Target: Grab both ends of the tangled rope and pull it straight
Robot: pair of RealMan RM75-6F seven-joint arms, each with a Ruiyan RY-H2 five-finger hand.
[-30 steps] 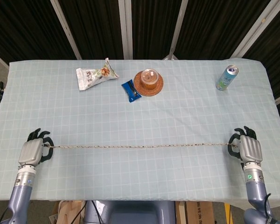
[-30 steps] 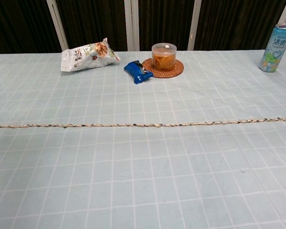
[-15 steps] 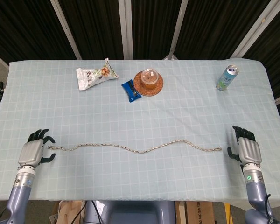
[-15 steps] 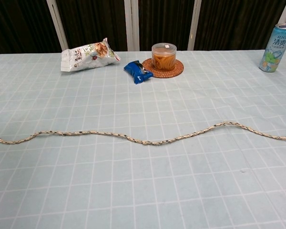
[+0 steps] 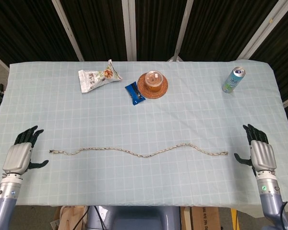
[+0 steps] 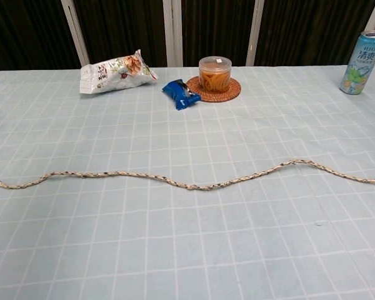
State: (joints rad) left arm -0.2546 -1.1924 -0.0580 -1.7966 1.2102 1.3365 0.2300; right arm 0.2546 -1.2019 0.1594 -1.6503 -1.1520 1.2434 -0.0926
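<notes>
The braided rope point(image 5: 139, 153) lies loose on the checked tablecloth in a shallow wave, running from near 125,316 on the left to 493,320 on the right in the head view. In the chest view the rope point(image 6: 194, 184) crosses the whole width. My left hand point(image 5: 20, 154) hovers open at the table's left front, a short gap away from the rope's left end. At the right front my right hand point(image 5: 260, 152) is open too, fingers spread, clear of the right end. Neither hand shows in the chest view.
At the back stand a snack bag point(image 5: 98, 76), a blue wrapper point(image 5: 134, 92), a lidded cup on a woven coaster point(image 5: 152, 84) and a drink can point(image 5: 233, 79). The table's front edge point(image 5: 144, 203) lies just behind my hands.
A second ago both hands held the rope taut and straight. They let go, the rope slackened into a wave, and both hands have drawn outward away from its ends.
</notes>
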